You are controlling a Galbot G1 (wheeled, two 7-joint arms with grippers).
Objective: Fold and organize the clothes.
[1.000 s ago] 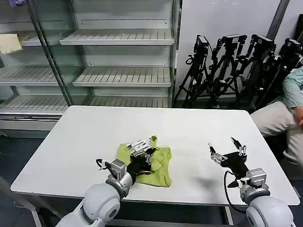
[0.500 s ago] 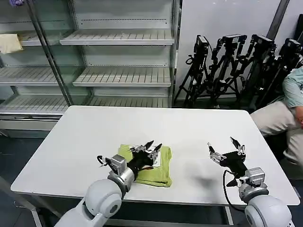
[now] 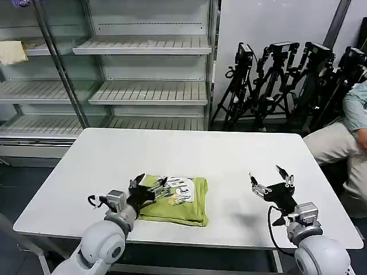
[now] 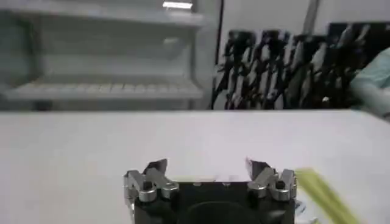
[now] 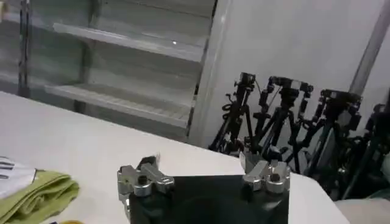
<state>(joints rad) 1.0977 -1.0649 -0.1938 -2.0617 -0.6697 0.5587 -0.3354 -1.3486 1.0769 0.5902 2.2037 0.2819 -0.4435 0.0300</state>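
Left gripper (image 3: pixel 150 187) backs off left, fingers spread, folded T-shirt (image 3: pixel 182 200) released flat on surface (image 3: pixel 241 149); right gripper (image 3: pixel 269 182) waits spread.

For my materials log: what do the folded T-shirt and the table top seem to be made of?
The lime T-shirt: apparently soft matte knit fabric; it lies in rounded folds, with a pale print on top. The table: a smooth, white, hard surface, perhaps laminate; the exact material cannot be told.

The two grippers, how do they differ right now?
The left gripper sits at the left edge of the folded T-shirt; the right gripper hovers over bare table, apart from the shirt. The left points across the table, the right is nearly level. Both are open and hold nothing.
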